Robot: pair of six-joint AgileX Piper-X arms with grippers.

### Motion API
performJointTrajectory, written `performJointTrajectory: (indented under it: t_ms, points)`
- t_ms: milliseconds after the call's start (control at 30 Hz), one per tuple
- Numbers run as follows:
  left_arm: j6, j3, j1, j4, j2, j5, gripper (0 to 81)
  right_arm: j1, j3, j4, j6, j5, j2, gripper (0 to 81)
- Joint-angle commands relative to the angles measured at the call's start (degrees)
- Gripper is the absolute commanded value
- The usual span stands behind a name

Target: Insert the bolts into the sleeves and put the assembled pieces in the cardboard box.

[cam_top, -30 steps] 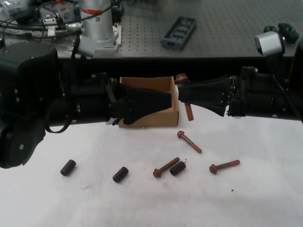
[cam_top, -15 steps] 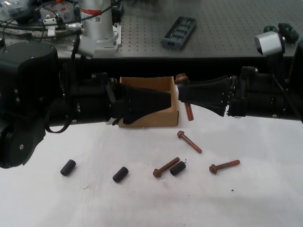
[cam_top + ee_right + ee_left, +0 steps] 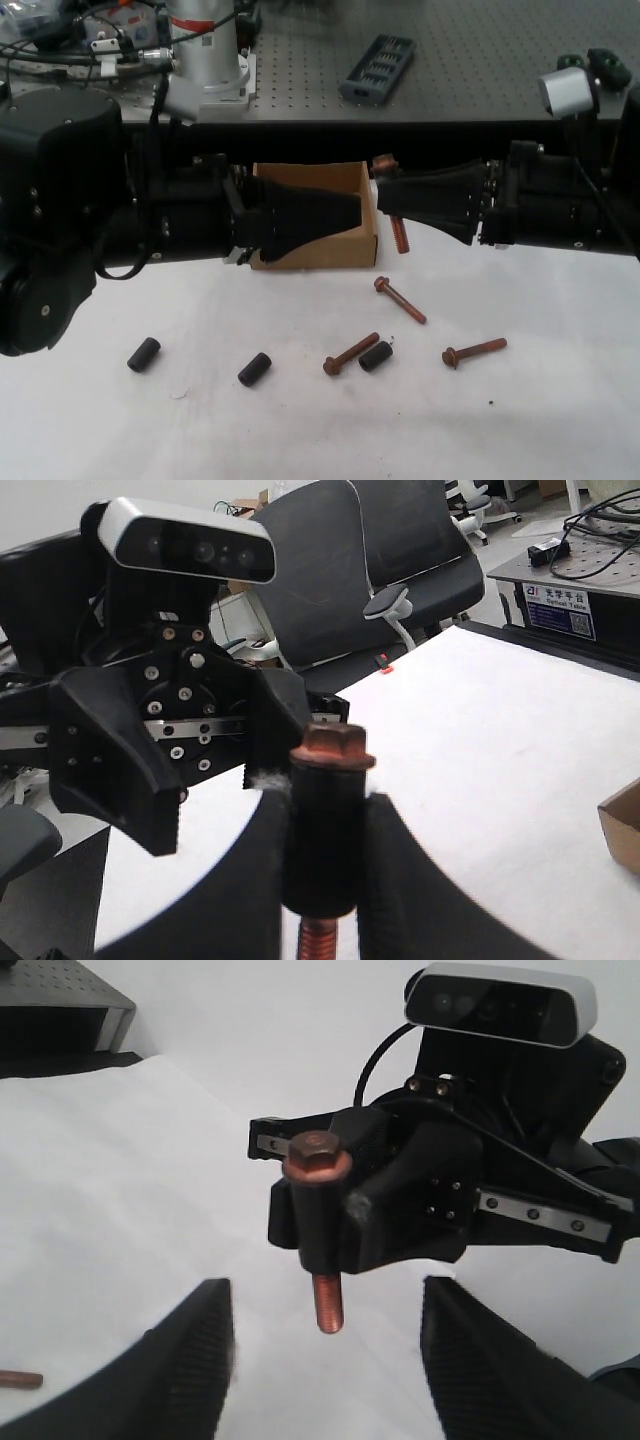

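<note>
My right gripper point(image 3: 381, 197) is shut on a black sleeve point(image 3: 322, 830) with a copper bolt point(image 3: 332, 747) pushed through it. The bolt's threaded end point(image 3: 399, 237) hangs below, beside the right wall of the cardboard box point(image 3: 320, 250). My left gripper point(image 3: 350, 210) faces it from over the box, open with nothing between its fingers point(image 3: 215, 1330). In the left wrist view the sleeve point(image 3: 315, 1220) and the bolt head point(image 3: 316, 1155) are upright in the right gripper's jaws. On the white cloth lie three loose bolts point(image 3: 400, 300) point(image 3: 351, 354) point(image 3: 474, 352) and three loose sleeves point(image 3: 144, 354) point(image 3: 255, 369) point(image 3: 376, 356).
Behind the cloth runs a perforated metal bench point(image 3: 480, 60) with a dark ribbed block point(image 3: 378, 68) and a metal post base point(image 3: 205, 60) with cables. The front of the cloth point(image 3: 320, 440) is bare. Office chairs point(image 3: 370, 570) stand in the room behind.
</note>
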Motion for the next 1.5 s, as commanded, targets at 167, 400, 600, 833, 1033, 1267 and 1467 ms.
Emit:
performJointTrajectory:
  t_ms: [167, 400, 600, 833, 1033, 1267, 1467]
  points:
    - [-2.9, -0.2, 0.7, 5.1, -1.4, 1.9, 41.1, -0.1, -1.1, -0.2, 2.6, 4.2, 0.8, 4.0]
    - [4.2, 1.9, 5.0, 14.0, -9.4, 0.0, 35.9, -0.3, -10.9, -0.2, 2.3, 4.9, 12.4, 4.0]
    - [14.6, 7.5, 9.5, 25.5, -16.7, -12.0, 34.8, -1.2, -30.4, 8.6, 2.4, 7.4, 28.3, 4.0]
    - [12.0, 8.7, 10.2, 34.5, -20.0, -16.8, 34.8, -1.6, -52.9, 25.6, 2.2, 14.6, 42.8, 4.0]
    - [7.4, 8.7, 10.2, 34.9, -21.2, -17.3, 34.8, -1.4, -60.7, 35.9, 2.2, 23.2, 46.8, 4.0]
    - [5.5, 8.7, 10.2, 34.9, -21.9, -17.3, 34.8, -1.4, -60.8, 41.8, 3.0, 22.1, 46.8, 3.1]
    - [5.5, 8.4, 10.2, 34.4, -21.9, -16.0, 34.8, -1.0, -60.8, 41.9, 5.3, 17.2, 46.8, 11.8]
